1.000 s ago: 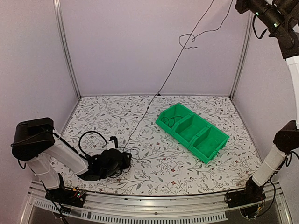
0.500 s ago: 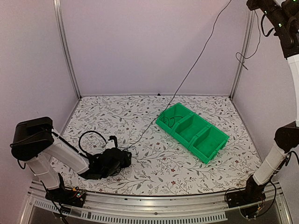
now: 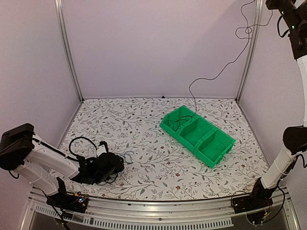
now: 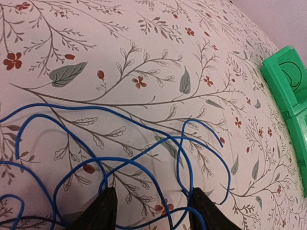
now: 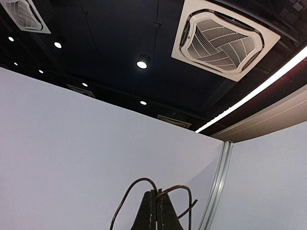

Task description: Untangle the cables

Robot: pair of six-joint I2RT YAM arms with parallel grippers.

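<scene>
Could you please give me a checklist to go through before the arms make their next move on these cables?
1. Right gripper shut on the black cable: ok, it is pinched on the cable and raised high.
2. Black cable's lower end free of the green bin: not ok, it runs down into the leftmost compartment.
3. Left gripper open: ok, its fingers stand apart.
4. Blue cables clear of the left gripper: not ok, loops lie between its fingers.
5. Blue cables untangled: not ok, the loops cross one another.
6. Black cable separated from the blue cables: cannot tell.
</scene>
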